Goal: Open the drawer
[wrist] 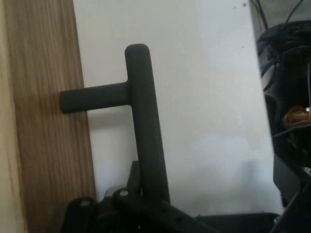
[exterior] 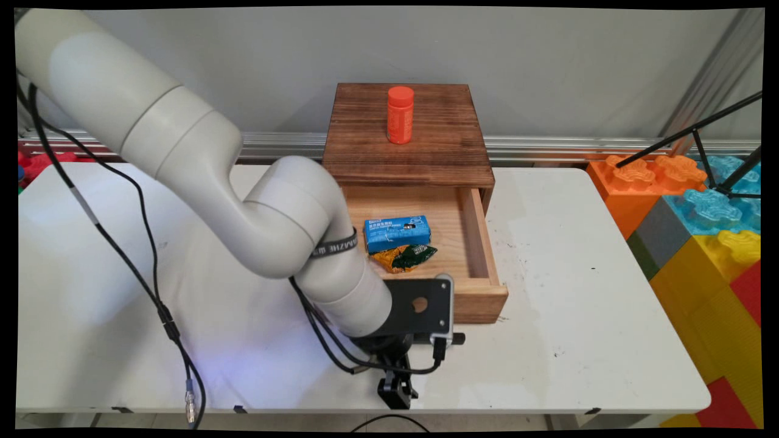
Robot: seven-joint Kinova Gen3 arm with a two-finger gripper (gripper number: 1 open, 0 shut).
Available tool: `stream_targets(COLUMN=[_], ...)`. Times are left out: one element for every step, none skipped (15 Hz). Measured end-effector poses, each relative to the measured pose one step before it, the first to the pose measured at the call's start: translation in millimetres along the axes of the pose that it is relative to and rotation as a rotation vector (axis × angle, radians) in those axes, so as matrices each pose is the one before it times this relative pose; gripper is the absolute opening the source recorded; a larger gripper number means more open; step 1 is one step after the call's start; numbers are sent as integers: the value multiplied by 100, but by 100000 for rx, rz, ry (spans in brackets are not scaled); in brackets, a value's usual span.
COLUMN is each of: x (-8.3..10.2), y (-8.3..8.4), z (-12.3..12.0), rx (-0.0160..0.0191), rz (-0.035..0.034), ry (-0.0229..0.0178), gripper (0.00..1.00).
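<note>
Black two-finger gripper [exterior: 398, 389] sits low at the front face of the open light-wood drawer [exterior: 481, 243], at its dark cylindrical bar handle [wrist: 141, 116]; handle runs down into the gripper's linkage, but whether fingers are apart or clamped on it cannot be told; inside the drawer lie a blue rectangular packet [exterior: 397, 233] and, touching its near edge, a crumpled green-and-yellow wrapper [exterior: 405, 257]; drawer slides out of a dark-wood box cabinet [exterior: 408, 158]; orange capped plastic bottle [exterior: 400, 115] stands upright on the cabinet's top; cabinet rests on the white table [exterior: 578, 304]; big coloured building blocks [exterior: 700, 243] right of the cabinet, off the table.
</note>
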Motion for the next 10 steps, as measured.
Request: stream_targets(x=[18,-5,-40,-17,-10,-10,-10,11,15,-3], y=[457,455,410,448,375,420,397,324,363,327], z=[-76,-75,-63,-63,-59,-53,-66,-48,-46,-47], rx=[-144,-176,-205,-255,-212,-276,-231,-201,-245,-199], rz=[-30,7,43,112,118,168,201,263,331,308], ry=[218,202,156,234,261,326,357,295,273,255], gripper=[100,100,100,100,100,100,100,100,100,100])
